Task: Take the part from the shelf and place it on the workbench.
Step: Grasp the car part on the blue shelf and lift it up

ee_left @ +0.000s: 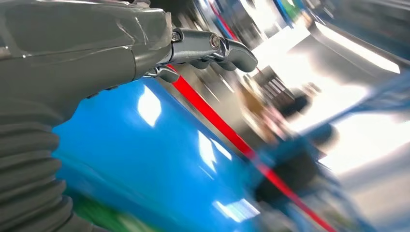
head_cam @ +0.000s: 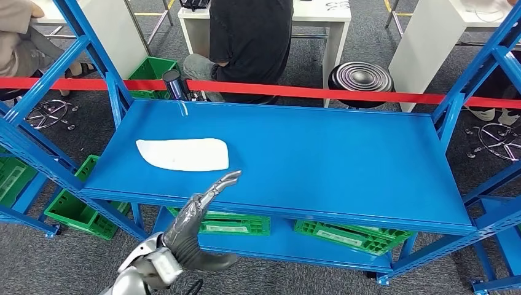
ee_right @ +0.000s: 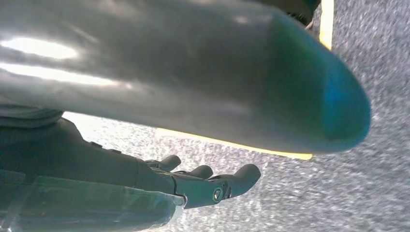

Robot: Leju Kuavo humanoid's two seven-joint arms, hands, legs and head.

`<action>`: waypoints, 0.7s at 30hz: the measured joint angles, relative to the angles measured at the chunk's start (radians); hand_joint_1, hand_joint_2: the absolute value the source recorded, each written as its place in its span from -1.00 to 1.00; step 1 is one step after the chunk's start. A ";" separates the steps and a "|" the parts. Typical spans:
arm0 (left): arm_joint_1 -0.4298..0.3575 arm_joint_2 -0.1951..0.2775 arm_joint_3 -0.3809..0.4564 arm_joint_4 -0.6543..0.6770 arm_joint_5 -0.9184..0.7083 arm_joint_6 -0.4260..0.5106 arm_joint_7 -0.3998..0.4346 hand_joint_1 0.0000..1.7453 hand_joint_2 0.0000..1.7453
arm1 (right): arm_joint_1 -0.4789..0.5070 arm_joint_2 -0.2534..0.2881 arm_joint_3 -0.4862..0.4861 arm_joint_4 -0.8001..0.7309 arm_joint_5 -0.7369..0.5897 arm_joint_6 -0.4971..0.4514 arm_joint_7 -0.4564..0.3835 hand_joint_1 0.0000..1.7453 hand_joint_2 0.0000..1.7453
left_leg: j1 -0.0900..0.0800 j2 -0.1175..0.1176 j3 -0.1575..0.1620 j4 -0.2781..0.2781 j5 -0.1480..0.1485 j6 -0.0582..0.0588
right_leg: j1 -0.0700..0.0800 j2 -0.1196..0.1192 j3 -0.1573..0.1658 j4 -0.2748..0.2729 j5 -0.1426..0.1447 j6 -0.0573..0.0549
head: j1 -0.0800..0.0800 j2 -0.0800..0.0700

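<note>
- On the blue metal shelf point(head_cam: 319, 153), head view, a flat white rounded part point(head_cam: 183, 154) lies toward the left side; the left robot hand point(head_cam: 199, 209) reaches up at the front edge, fingers extended, grasping nothing, just short of the part.
- Left wrist view: blurred; extended fingers point(ee_left: 212, 46) over blue shelf, red tape point(ee_left: 217, 125) beyond.
- Right wrist view: right robot hand point(ee_right: 203, 181) hangs released over grey carpet point(ee_right: 367, 193).

A white part point(head_cam: 183, 153) is lying on a bright blue shelf point(head_cam: 319, 160), with a red barrier tape point(head_cam: 319, 92) running behind. Green crates point(head_cam: 350, 233) are sitting beneath, over grey speckled carpet point(head_cam: 61, 264).
</note>
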 joint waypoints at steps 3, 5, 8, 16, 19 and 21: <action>0.004 0.002 0.008 0.011 -0.204 0.163 0.096 -1.00 1.00 | 0.015 -0.001 -0.002 -0.021 -0.012 -0.032 0.002 -1.00 -1.00 | -0.002 -0.004 0.094 -0.193 0.093 0.018 | 0.002 0.005 0.002 -0.001 0.000 0.001 | 0.001 0.000; 0.005 0.003 0.013 0.016 -0.269 0.212 0.131 -1.00 1.00 | 0.021 -0.002 -0.002 -0.036 -0.013 -0.044 0.005 -1.00 -1.00 | -0.009 -0.005 0.134 -0.276 0.112 0.032 | 0.003 0.008 -0.001 -0.001 0.001 0.004 | 0.001 0.000; 0.004 0.007 0.017 0.027 -0.371 0.265 0.183 -1.00 1.00 | 0.029 -0.004 -0.002 -0.057 -0.015 -0.058 0.016 -1.00 -1.00 | -0.014 -0.003 0.142 -0.296 0.116 0.043 | 0.003 0.008 0.000 -0.009 0.005 0.019 | 0.000 0.000; 0.011 0.017 0.063 0.106 -0.693 0.400 0.363 -1.00 1.00 | 0.030 -0.020 0.012 -0.083 -0.028 -0.079 0.029 -1.00 -1.00 | -0.019 0.003 0.164 -0.332 0.138 0.060 | 0.008 0.003 -0.116 0.236 -0.090 0.021 | 0.005 0.000; 0.014 0.020 0.075 0.119 -0.713 0.403 0.378 -1.00 1.00 | 0.026 -0.022 0.017 -0.083 -0.028 -0.079 0.029 -1.00 -1.00 | -0.023 -0.001 0.160 -0.315 0.129 0.050 | 0.009 -0.002 -0.015 0.033 -0.016 0.033 | 0.005 0.000; 0.018 0.022 0.084 0.124 -0.744 0.401 0.398 -1.00 1.00 | 0.021 -0.022 0.023 -0.084 -0.027 -0.074 0.027 -1.00 -1.00 | -0.027 -0.001 0.153 -0.303 0.122 0.042 | 0.013 -0.003 0.009 -0.014 -0.002 0.022 | 0.004 0.000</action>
